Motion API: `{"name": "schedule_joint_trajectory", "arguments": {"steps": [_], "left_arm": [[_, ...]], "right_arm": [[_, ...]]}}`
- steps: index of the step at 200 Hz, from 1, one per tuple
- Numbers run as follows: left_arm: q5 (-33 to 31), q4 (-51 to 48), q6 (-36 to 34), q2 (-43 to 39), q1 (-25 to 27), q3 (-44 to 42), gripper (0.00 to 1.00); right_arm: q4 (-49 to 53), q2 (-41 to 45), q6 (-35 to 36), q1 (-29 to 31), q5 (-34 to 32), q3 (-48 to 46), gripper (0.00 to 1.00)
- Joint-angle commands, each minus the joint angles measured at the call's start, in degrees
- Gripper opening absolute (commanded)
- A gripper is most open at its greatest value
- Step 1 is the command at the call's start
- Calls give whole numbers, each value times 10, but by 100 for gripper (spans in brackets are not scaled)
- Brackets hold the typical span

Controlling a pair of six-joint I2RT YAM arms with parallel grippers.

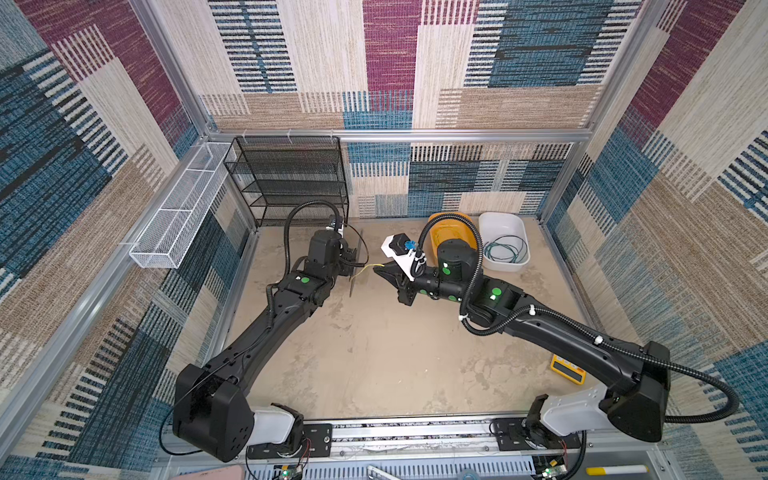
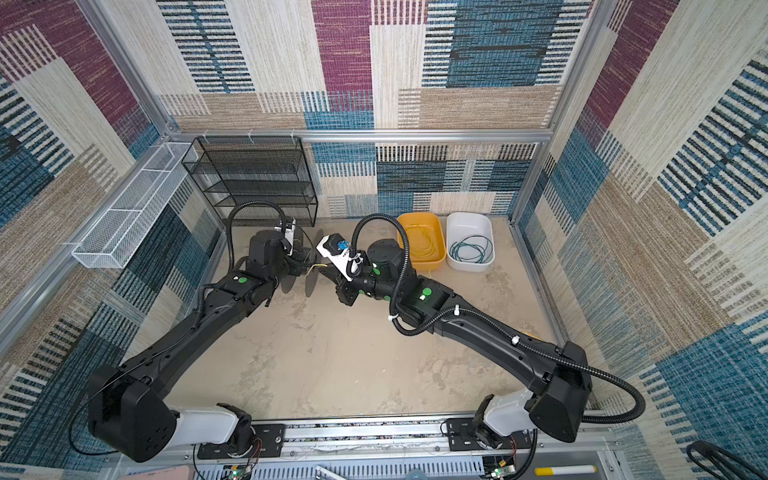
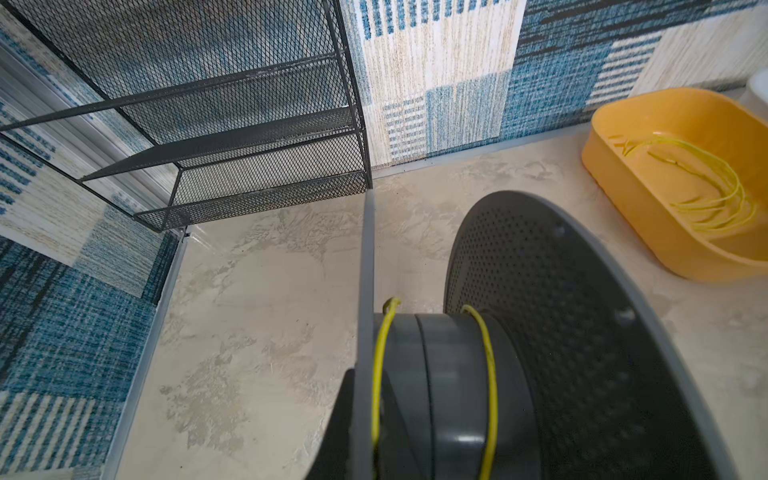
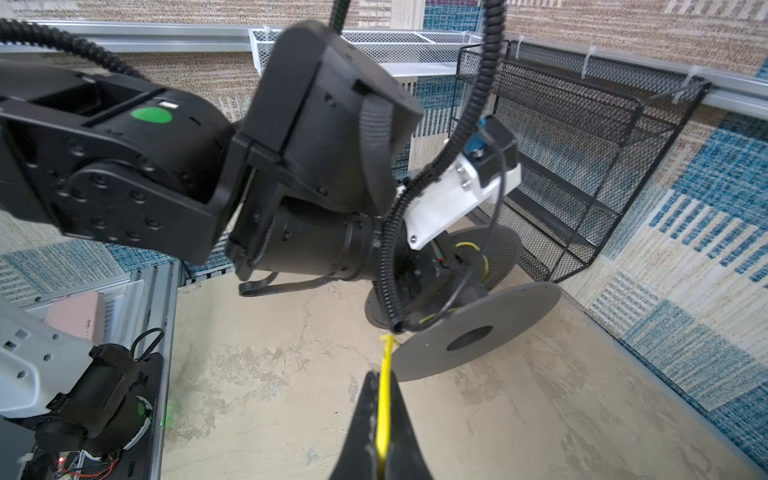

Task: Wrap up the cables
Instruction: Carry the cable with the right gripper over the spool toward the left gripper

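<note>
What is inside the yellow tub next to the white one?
Loose loops of yellow cable lie in the yellow tub. In both top views the right arm covers part of its inside, so anything there is hidden.

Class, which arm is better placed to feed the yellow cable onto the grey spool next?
Right. The right claw is shut on the yellow cable close to the grey spool, while the left claw grips that spool, so it can likely only steady it.
</note>
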State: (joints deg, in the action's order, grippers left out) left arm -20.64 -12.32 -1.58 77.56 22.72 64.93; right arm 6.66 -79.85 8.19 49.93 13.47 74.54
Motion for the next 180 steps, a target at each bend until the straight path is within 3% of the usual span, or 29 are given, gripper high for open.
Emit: {"name": "schedule_joint_trajectory", "arguments": {"steps": [1, 73, 180], "left_arm": [[-16, -15, -35, -12, 6, -12, 0], [31, -45, -16, -41, 27, -41, 0], [-13, -104, -68, -70, 98, -65, 0]], "right_arm": [[-63, 1, -1, -20, 26, 6, 0], [-84, 11, -15, -77, 36, -21, 0], [-112, -15, -37, -177, 53, -2, 0]]}}
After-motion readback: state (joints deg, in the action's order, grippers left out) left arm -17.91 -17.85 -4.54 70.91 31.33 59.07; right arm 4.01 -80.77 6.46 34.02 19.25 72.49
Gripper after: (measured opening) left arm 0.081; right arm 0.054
